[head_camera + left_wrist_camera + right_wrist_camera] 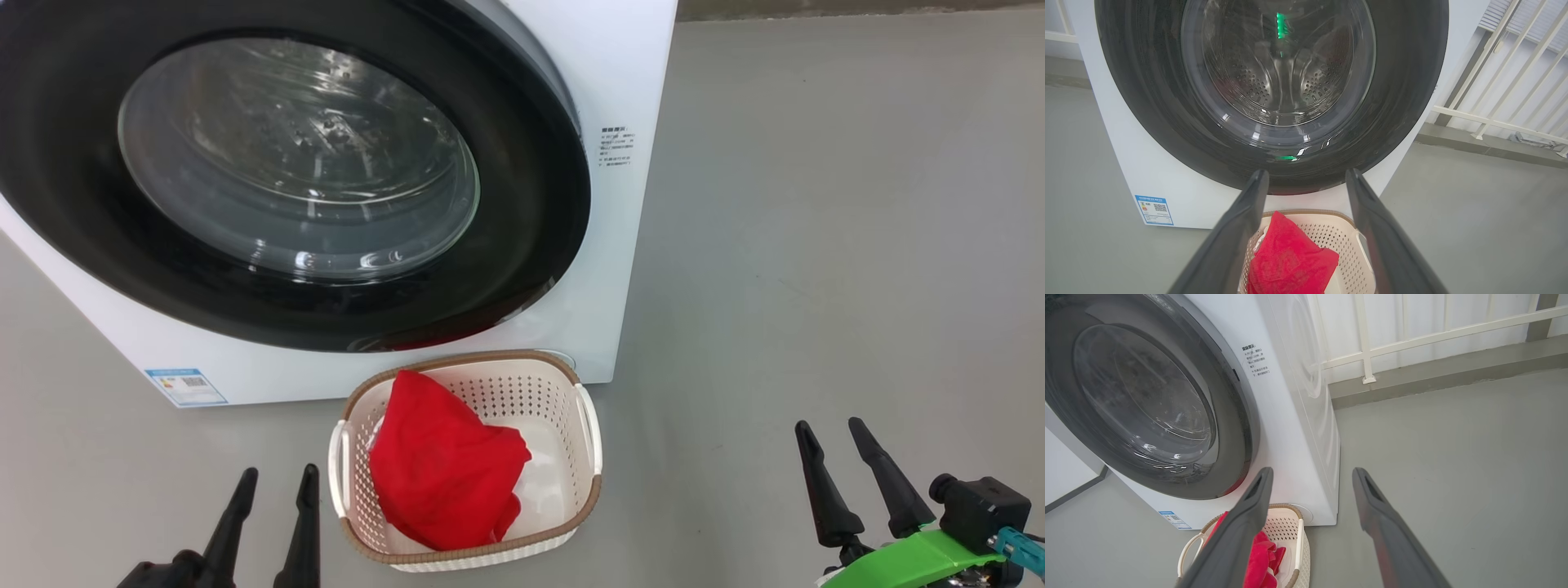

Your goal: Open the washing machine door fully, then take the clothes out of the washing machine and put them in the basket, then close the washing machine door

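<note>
Down on the grey floor (816, 245), one basket (522, 392) stands just in front of the washing machine (620, 73), near its lower right corner. The clothes (445, 465) lie in it: a crumpled bright red garment of soft fabric fills the left and middle, and one white piece shows beneath it at the left. The basket is a rounded rectangle of cream plastic with perforated walls, a brown woven-look rim and two white side handles.

The washing machine door (298, 155) lies against the white box's front, a wide glossy black ring around a bulging clear glass bowl. Through the glass, the left wrist view shows the perforated steel drum (1278, 81). Two labels sit on the front: a blue sticker (186, 386) at lower left and small printed text (616, 147) at upper right.

The left gripper (279, 470) hangs just left of the basket and the right gripper (829, 423) well to its right. Each has its two dark tapered fingers spread, grasping nothing.
</note>
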Controlling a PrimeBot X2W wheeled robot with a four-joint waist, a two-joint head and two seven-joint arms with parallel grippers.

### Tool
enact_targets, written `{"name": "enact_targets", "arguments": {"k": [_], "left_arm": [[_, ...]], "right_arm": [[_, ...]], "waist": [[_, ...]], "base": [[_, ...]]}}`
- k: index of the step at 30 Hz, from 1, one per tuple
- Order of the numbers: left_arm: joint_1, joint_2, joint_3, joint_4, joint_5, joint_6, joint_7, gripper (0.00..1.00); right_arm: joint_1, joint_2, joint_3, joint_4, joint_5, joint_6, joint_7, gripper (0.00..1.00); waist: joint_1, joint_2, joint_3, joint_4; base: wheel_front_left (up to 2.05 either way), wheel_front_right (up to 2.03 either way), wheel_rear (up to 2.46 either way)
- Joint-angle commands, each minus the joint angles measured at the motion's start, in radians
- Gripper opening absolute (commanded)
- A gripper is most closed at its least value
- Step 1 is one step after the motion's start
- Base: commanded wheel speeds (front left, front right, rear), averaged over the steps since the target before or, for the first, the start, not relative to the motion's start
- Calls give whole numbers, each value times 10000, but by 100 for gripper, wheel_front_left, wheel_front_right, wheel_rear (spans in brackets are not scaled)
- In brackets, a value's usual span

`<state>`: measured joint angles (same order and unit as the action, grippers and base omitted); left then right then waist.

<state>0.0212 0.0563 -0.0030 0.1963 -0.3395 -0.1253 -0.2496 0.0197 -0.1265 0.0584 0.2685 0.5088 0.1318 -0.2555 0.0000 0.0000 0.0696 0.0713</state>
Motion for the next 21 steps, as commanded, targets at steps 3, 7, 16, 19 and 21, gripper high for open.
{"name": "enact_targets", "arguments": {"k": [3, 7, 16, 19, 21], "left_arm": [[-151, 151, 354, -213, 30, -54, -122, 100], [-186, 119, 426, -179, -90, -54, -122, 100], [-147, 76, 493, -321, -351, -54, -122, 100], [9, -86, 84, 133, -341, 13, 33, 0], [17, -149, 25, 401, -349, 15, 63, 0]], "right_arm": [[-115, -145, 184, -240, -52, -11, -63, 100], [-146, -139, 172, -228, -71, -11, -63, 100], [-242, -125, 212, -206, -105, -11, -63, 100], [-1, 70, -27, 197, -55, 0, 6, 0], [5, 150, -19, 459, -47, 0, 8, 0]], "waist": [[0, 0, 15, 10], [0, 0, 43, 20], [0, 0, 74, -62], [0, 0, 73, -68], [0, 0, 73, -68]], "base": [[0, 0, 0], [0, 0, 0], [0, 0, 0], [0, 0, 0], [0, 0, 0]]}}
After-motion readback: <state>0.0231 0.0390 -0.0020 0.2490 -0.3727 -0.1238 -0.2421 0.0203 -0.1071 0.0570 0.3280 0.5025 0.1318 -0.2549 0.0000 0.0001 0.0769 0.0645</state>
